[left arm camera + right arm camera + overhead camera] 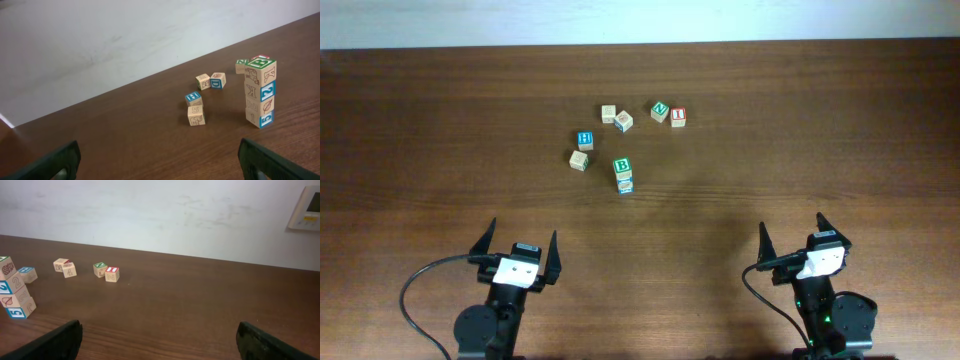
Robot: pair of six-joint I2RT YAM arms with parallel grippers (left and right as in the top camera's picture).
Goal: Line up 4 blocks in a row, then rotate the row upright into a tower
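The brown wooden table [880, 150] fills nearly all of the overhead view, and a white wall [100, 40] stands behind its far edge. At the near edge the two arms wait, one toward the left corner and one toward the right corner. The left gripper [522, 233] has its fingers [62, 161] spread wide, and nothing is between them. The right gripper [791, 224] is the same: its fingers [65, 340] are wide apart and hold nothing. Both grippers are well apart from every block.

The tower of four blocks [260, 92] stands upright about in the middle of the table, a little toward the left edge. Its top block [622, 165] shows a green "B". Below it come a face with a blue "2", then a face with a leaf drawing, and at the bottom a blue "5".

Six loose blocks lie between the tower and the far edge. Left of the tower, a blue-topped block [585, 140] is just beside a plain block [579, 160]. Nearer the far edge, a pale block [608, 113] touches a second pale block [624, 121]. To the right of these, a green-framed block [661, 111] and a red-framed block [678, 117] sit side by side
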